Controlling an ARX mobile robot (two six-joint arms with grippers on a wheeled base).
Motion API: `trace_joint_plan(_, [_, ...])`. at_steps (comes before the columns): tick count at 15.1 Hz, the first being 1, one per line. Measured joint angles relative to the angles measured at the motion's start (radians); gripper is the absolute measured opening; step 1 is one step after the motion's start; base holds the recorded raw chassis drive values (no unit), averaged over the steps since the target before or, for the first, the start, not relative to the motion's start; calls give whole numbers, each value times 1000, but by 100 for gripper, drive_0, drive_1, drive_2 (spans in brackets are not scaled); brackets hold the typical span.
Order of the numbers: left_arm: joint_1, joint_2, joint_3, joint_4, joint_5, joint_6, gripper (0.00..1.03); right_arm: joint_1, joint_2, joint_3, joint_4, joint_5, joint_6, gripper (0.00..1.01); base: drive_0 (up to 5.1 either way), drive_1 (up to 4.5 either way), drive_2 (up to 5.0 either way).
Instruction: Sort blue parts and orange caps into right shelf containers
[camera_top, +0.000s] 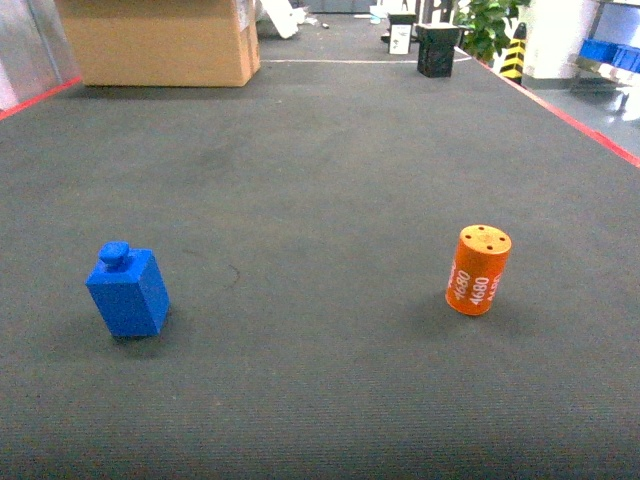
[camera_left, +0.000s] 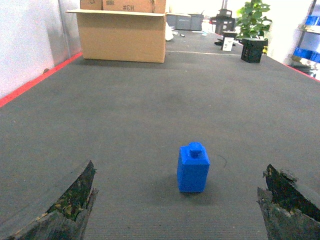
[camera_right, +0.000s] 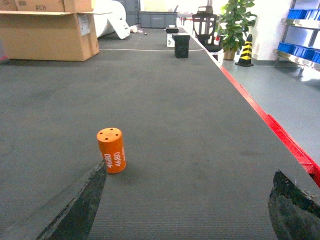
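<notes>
Both pincers open, nr parts.

One blue part (camera_top: 128, 291), one orange cap (camera_top: 478, 270), several cardboard boxes (camera_top: 160, 40).

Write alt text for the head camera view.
A blue block with a top knob stands left and an orange cylinder marked 4680 stands right on dark grey matting. A cardboard box sits far behind.

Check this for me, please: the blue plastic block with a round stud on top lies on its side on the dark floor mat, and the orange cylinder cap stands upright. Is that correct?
Not quite. The blue plastic block stands upright with its stud pointing up, as the left wrist view shows. The orange cylinder cap does stand upright on the dark floor mat.
</notes>
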Motion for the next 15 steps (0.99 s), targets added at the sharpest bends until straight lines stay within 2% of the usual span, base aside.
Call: trace_joint_plan(15, [0, 0, 0, 0, 0, 0, 98, 0, 0, 0, 0, 0, 0, 98, 0, 0, 0])
